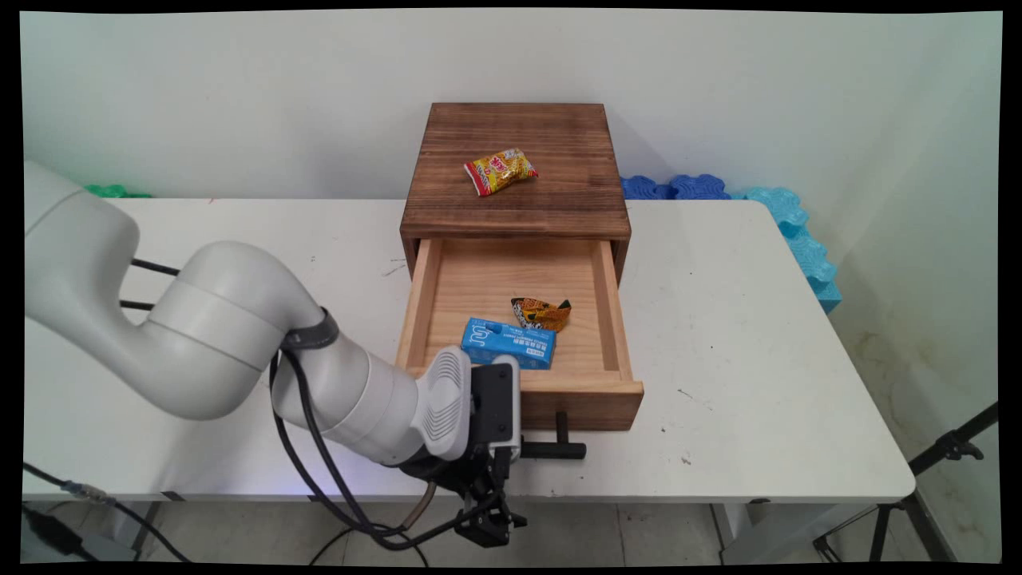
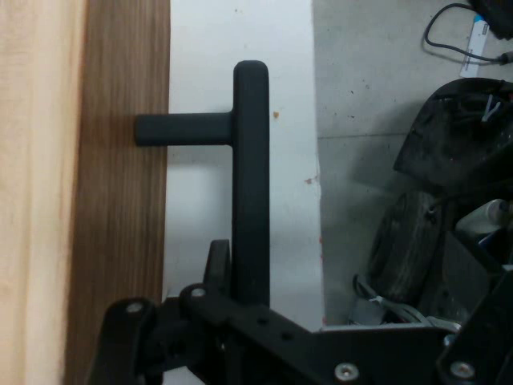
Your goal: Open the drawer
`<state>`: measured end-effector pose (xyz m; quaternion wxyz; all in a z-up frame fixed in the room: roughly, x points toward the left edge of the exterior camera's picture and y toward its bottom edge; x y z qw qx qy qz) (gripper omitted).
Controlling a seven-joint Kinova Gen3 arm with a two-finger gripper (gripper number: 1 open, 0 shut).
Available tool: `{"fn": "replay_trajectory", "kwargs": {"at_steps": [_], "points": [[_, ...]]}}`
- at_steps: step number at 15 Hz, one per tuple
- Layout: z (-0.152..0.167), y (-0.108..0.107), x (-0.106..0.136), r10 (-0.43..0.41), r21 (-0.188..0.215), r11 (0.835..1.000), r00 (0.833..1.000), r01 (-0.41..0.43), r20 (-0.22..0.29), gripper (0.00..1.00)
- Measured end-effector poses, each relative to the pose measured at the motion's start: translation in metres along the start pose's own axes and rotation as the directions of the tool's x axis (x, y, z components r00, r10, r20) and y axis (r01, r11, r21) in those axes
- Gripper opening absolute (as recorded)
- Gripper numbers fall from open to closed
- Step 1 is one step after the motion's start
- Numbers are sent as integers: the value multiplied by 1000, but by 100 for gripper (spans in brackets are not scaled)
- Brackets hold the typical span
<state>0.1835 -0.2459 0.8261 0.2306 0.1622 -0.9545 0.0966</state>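
A wooden cabinet (image 1: pixel 559 212) stands at the table's back, and its drawer (image 1: pixel 608 319) is pulled far out toward the near edge. My gripper (image 1: pixel 499 461) (image 2: pixel 244 277) is open at the left end of the drawer's black bar handle (image 1: pixel 559 450) (image 2: pixel 251 160), by the table's front edge. Inside the drawer lie a blue carton (image 1: pixel 509 343) and a crumpled orange and black packet (image 1: pixel 541 313). A yellow and red snack packet (image 1: pixel 500 170) rests on the cabinet's top. In the hand view one finger (image 2: pixel 218 269) shows beside the bar.
Blue foam pieces (image 1: pixel 802 239) line the table's far right edge, and a green one (image 1: pixel 112 192) shows at the back left. Black cables (image 1: pixel 319 463) hang from my arm past the front edge. A tripod (image 1: pixel 946 451) stands on the floor at right.
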Motion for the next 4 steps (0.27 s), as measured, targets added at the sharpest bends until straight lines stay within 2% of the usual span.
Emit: {"fn": "replay_trajectory", "kwargs": {"at_steps": [4], "points": [[-3, 6, 0, 2, 9, 1000, 1000, -2, -2, 100]]}}
